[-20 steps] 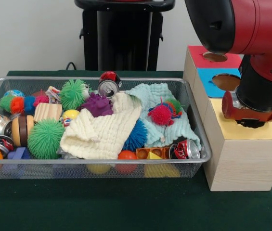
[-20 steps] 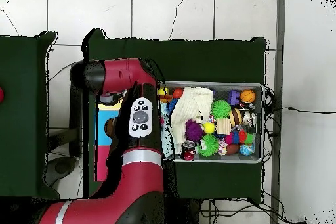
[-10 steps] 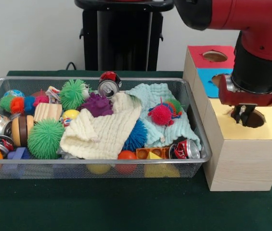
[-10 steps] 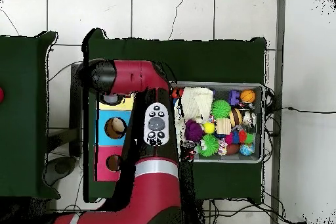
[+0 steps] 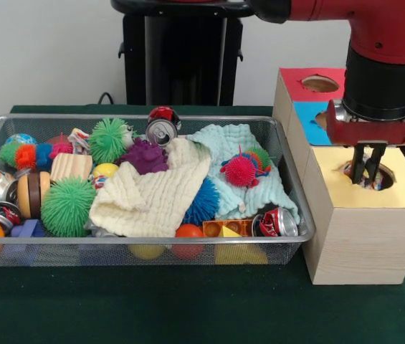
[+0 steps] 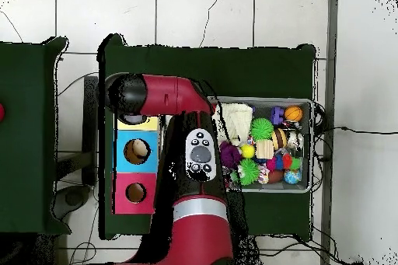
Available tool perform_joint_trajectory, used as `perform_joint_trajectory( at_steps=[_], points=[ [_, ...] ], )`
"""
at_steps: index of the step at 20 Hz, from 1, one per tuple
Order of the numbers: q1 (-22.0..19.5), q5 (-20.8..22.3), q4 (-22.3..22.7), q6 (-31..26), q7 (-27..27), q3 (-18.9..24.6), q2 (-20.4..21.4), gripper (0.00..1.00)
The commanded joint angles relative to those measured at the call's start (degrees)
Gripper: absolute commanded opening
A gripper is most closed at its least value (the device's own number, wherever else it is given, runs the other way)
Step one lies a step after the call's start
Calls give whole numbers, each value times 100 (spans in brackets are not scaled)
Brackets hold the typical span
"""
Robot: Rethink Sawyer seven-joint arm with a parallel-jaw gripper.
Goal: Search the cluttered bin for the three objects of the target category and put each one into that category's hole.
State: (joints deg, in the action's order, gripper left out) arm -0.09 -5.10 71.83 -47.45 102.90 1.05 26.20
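The fingers hang close together over the yellow hole, grasping a colourful crumpled wrapper; the hole's contents are unclear.

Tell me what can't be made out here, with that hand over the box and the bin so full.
- Yellow hole, front view: the hand hangs over it, hiding what lies inside.
- Same hole, overhead view: the red arm covers it.
- Under the cream cloth, front view: whatever it covers is hidden.
- Bin, overhead view: the arm covers its side nearest the box, and the toys are too small to tell apart.
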Motion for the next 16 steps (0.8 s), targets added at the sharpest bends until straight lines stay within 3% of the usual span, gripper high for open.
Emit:
perform_joint_trajectory(
  at_steps=[1, 5, 8, 13, 14, 16],
  points=[
    [-288, -47, 639, 345, 272, 488, 242, 0],
    [-256, 20, 611, 240, 301, 453, 222, 0],
    [29, 411, 106, -626, 362, 54, -228, 0],
    [119, 489, -116, -1137, 292, 47, -414, 0],
    [106, 486, -84, -1091, 300, 67, -392, 100],
    [103, 498, -90, -1106, 284, 68, -392, 100]
  ],
)
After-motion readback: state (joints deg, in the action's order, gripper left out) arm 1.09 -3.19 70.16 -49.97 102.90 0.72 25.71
